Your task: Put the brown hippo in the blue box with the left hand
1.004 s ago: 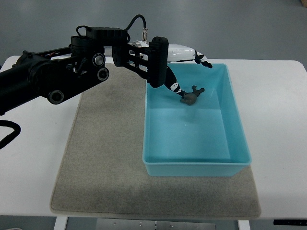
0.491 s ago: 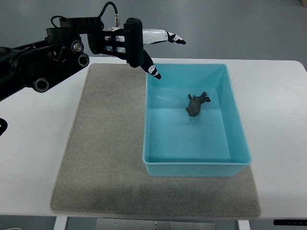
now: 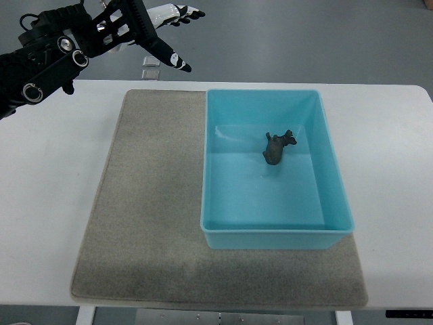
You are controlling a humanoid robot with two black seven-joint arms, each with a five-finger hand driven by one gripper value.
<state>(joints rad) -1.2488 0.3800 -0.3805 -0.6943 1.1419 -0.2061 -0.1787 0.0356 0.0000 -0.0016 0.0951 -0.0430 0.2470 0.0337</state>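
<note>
Your left robot hand [image 3: 152,30] hangs at the top left, above the far edge of the white surface [image 3: 54,183], its fingers [image 3: 177,62] spread and holding nothing. You can see the brown hippo [image 3: 276,147] lying on the floor of the blue box [image 3: 325,156], in the far half, clear of the walls. The box sits on the right part of the grey mat [image 3: 142,223], well apart from the hand.

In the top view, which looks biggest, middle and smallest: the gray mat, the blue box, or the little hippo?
1. gray mat
2. blue box
3. brown hippo, tiny inside the box
</note>
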